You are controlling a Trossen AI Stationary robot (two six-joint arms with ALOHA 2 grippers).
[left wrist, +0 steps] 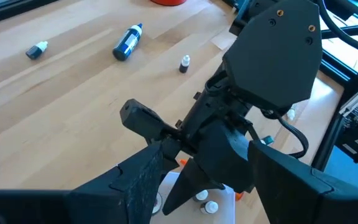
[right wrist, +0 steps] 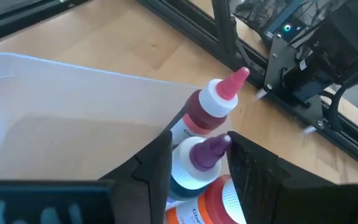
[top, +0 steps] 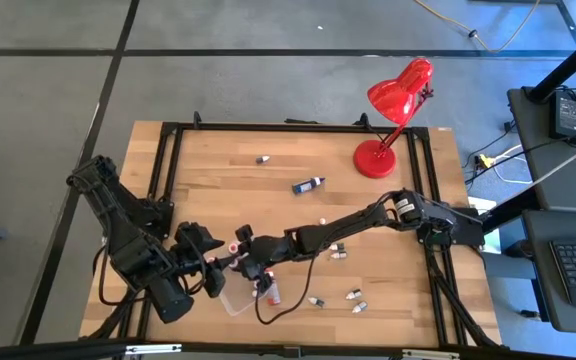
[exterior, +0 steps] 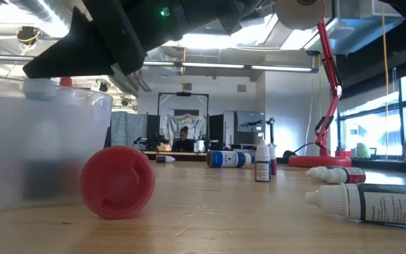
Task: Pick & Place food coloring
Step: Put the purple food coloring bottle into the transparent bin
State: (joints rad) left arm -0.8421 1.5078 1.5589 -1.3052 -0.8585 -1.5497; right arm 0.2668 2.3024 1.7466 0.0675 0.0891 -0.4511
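Right end effector positioned over clear tray, jaws parted around purple-capped food coloring bottle, grip apparently being released. Left end effector held open beside tray. Advised: jaws widened fully, lifted straight, neighbouring bottles left undisturbed.

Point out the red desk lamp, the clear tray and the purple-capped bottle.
red desk lamp [top: 401,92]: high view, shade.
clear tray [right wrist: 73,99]: right wrist view, wall.
purple-capped bottle [right wrist: 205,151]: right wrist view, cap.

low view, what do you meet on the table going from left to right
clear tray → red bottle lying down → blue bottle lying on its side → small upright bottle → red lamp's base → big white-capped bottle lying down
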